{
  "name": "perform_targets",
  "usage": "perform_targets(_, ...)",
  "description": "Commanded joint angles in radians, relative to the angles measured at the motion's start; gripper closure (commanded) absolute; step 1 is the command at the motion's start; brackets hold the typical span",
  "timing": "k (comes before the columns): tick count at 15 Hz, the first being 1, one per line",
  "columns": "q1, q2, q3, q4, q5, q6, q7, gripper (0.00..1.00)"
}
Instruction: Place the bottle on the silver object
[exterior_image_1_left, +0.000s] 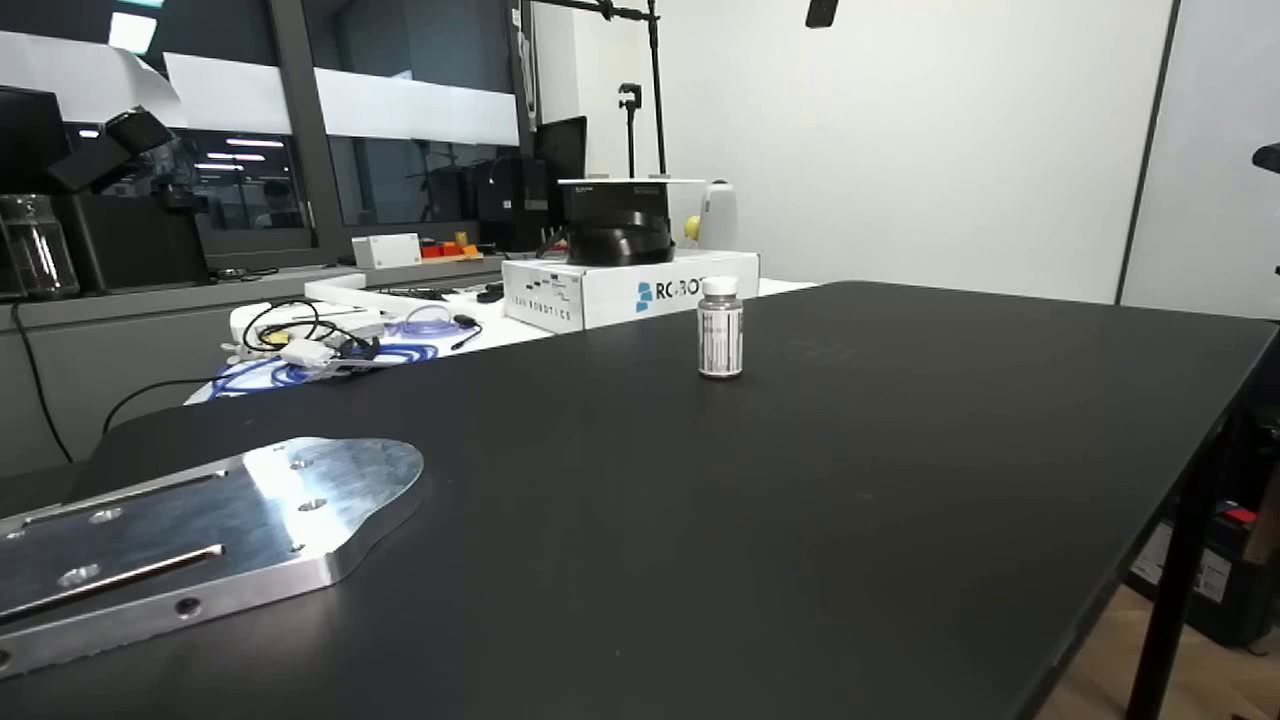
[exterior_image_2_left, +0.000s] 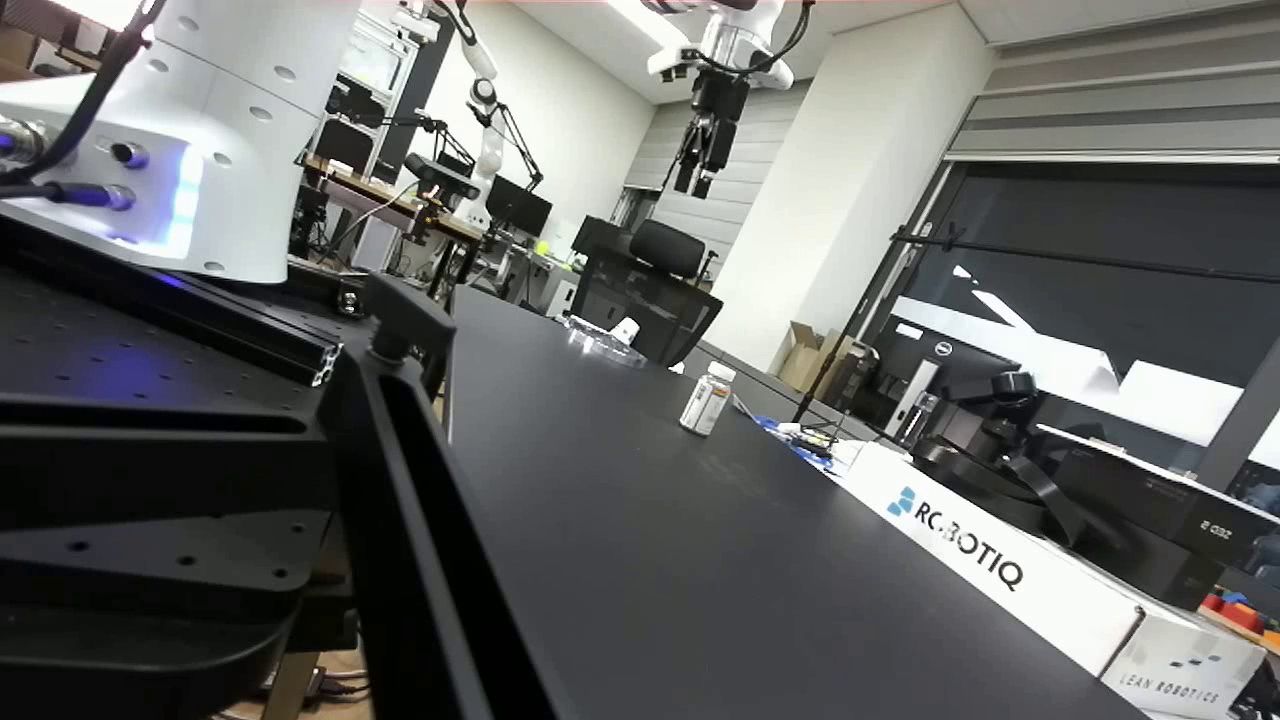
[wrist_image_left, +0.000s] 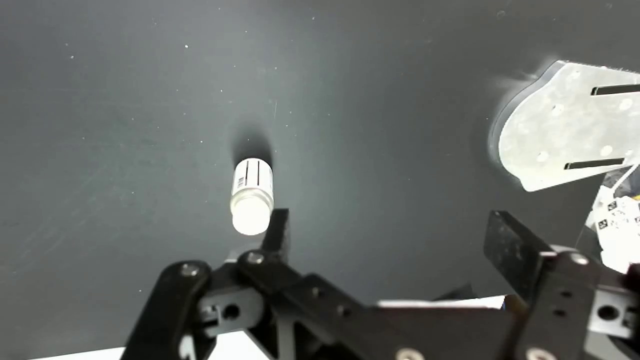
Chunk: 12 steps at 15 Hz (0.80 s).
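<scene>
I count one bottle (exterior_image_1_left: 720, 340), upright on the counter (exterior_image_1_left: 880, 470) with its white cap (exterior_image_1_left: 719, 286) on, and one silver object (exterior_image_1_left: 215, 520) lying flat there too, well apart from it. My one gripper (wrist_image_left: 389, 217) hangs above, fingers (wrist_image_left: 510, 245) spread wide apart. Beyond the counter, one white box (exterior_image_1_left: 615, 293) carries black gear (exterior_image_1_left: 620, 240); blue cables (exterior_image_1_left: 408, 352) lie near. What the bottle contains, I cannot tell.

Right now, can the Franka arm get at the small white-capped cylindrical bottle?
Probably yes: the black two-fingered pincer hangs open above the black table, and the upright bottle stands apart from other objects. The pincer likely must shift sideways first: in the wrist view, the bottle sits outside the finger gap.
</scene>
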<state>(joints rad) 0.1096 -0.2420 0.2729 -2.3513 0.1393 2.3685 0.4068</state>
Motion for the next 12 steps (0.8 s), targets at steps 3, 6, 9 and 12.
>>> perform_targets(3,0.016,0.001,-0.016,0.001,-0.006,-0.002,0.003,0.0)
perform_targets(6,0.008,0.017,-0.017,0.013,-0.026,0.009,0.003,0.0)
perform_targets(9,-0.017,0.097,-0.045,0.07,-0.058,0.048,-0.02,0.0)
perform_targets(12,-0.042,0.21,-0.085,0.156,-0.106,0.087,-0.031,0.0)
